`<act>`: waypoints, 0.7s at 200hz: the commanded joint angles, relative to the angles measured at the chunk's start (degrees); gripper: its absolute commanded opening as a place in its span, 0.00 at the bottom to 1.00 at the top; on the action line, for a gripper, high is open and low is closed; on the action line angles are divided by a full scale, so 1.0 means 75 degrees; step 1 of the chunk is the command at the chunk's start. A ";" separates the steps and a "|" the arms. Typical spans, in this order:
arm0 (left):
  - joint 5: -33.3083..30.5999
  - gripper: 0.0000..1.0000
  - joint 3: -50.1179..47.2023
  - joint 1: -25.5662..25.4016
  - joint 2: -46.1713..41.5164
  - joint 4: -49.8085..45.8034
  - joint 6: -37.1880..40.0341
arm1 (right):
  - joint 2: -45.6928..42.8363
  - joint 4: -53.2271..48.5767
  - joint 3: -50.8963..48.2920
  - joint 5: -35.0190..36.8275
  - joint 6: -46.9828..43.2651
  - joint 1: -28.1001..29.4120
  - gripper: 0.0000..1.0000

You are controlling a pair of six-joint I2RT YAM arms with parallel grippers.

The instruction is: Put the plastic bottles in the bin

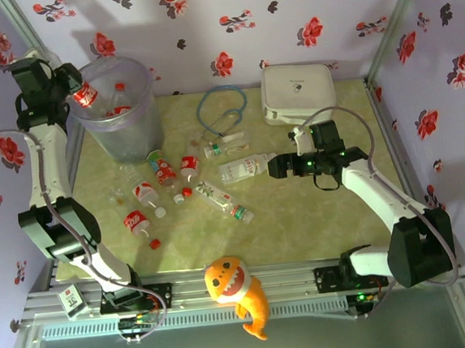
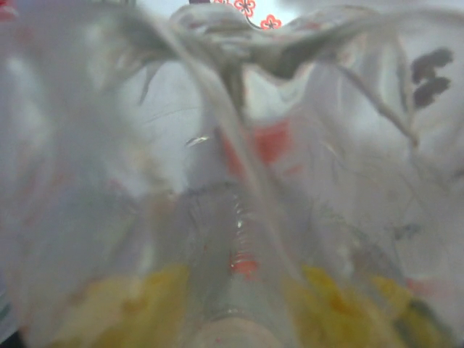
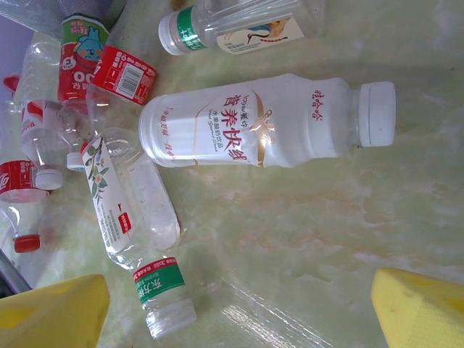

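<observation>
Top view, left arm: our left gripper (image 1: 78, 90) is raised at the left rim of the bin (image 1: 142, 121), clamped on a red-labelled bottle (image 1: 85, 95). As far as we can judge, the bottle sits at the rim's inner edge, over the mouth.
Top view, bin: it stands at the far left of the table (image 1: 318, 223), with a couple of red-capped bottles inside.
Top view, right arm: our right gripper (image 1: 274, 168) is low at mid-table, spread wide and holding nothing. The white bottle (image 1: 243, 170) lies just to its left, not touching it.
Top view, nearer arm: we judge the right arm much the nearer to the white bottle. The other loose bottles (image 1: 167, 175) lie further left, between the arms.
Left wrist view: crumpled clear plastic with a red patch (image 2: 264, 141) is pressed between the yellow pads (image 2: 123, 312). It is too blurred for us to read what lies beneath.
Right wrist view, position: the white bottle (image 3: 246, 130) lies flat ahead of the right pads (image 3: 54, 319), apart from both.
Right wrist view, axis: its long axis runs crosswise, cap (image 3: 377, 110) to the right, along the line the pads close on.
Our judgement: closing as it stands would grip nothing; a move forward and a wrist turn would put the pads across the waist.
Neighbour: a green-capped bottle (image 3: 138, 232) lies close on the left-pad side and may get nudged.
</observation>
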 commanded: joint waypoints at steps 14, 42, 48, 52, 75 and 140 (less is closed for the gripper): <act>-0.0050 0.00 0.0793 0.0026 0.0652 -0.0810 0.0646 | 0.0268 0.0223 -0.0082 0.0091 0.0035 -0.0048 0.94; -0.0445 0.00 0.0866 -0.0059 0.0981 -0.1224 0.1105 | 0.0310 0.0292 -0.0126 0.0101 0.0085 -0.0044 0.94; -0.0538 0.00 0.0911 -0.0119 0.1038 -0.1310 0.1233 | 0.0303 0.0279 -0.0135 0.0111 0.0061 -0.0041 0.94; -0.0608 0.00 0.0953 -0.0165 0.1088 -0.1389 0.1326 | 0.0300 0.0280 -0.0140 0.0126 0.0045 -0.0037 0.94; -0.1044 0.00 0.1447 -0.0492 0.1453 -0.2020 0.1869 | 0.0298 0.0282 -0.0141 0.0170 0.0015 -0.0042 0.94; -0.1605 0.07 0.2323 -0.1060 0.1931 -0.3524 0.2302 | 0.0319 0.0316 -0.0152 0.0271 -0.0014 -0.0040 0.94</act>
